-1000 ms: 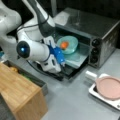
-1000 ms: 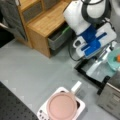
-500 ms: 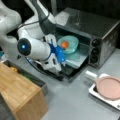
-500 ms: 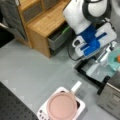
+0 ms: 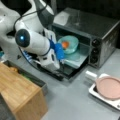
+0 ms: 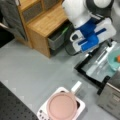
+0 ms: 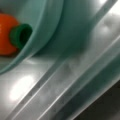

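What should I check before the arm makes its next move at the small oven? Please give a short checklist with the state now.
1. Oven door is down and open: ok.
2. Teal bowl sits on the oven tray: ok.
3. Orange item with green top lies inside the bowl: ok.
4. Claw is short of the bowl, at a front view's left of it: ok.
5. Claw has a grip on the bowl: no.
6. Pink plate is apart from the oven: ok.
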You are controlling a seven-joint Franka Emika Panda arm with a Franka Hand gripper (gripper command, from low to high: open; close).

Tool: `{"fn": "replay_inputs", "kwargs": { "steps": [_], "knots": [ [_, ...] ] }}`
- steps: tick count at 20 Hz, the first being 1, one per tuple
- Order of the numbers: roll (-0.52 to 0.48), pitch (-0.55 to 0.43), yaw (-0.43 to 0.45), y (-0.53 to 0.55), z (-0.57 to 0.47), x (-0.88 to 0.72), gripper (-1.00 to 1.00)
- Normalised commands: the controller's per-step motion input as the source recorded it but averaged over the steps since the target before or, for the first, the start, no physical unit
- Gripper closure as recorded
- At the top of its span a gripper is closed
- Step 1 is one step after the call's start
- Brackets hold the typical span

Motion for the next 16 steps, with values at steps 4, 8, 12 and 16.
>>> {"fn": "replay_inputs", "kwargs": {
  "steps": [4, 8, 12, 16],
  "knots": [
    [-0.230, 0.039, -0.115, 0.20, 0.05, 0.16, -1.00],
    [-0.262, 0.069, -0.250, 0.26, 0.06, 0.12, -1.00],
    [-0.236, 0.056, -0.228, 0.25, 0.09, 0.08, -1.00],
    [-0.185, 0.010, -0.123, 0.16, 0.12, 0.03, -1.00]
  ]
}}
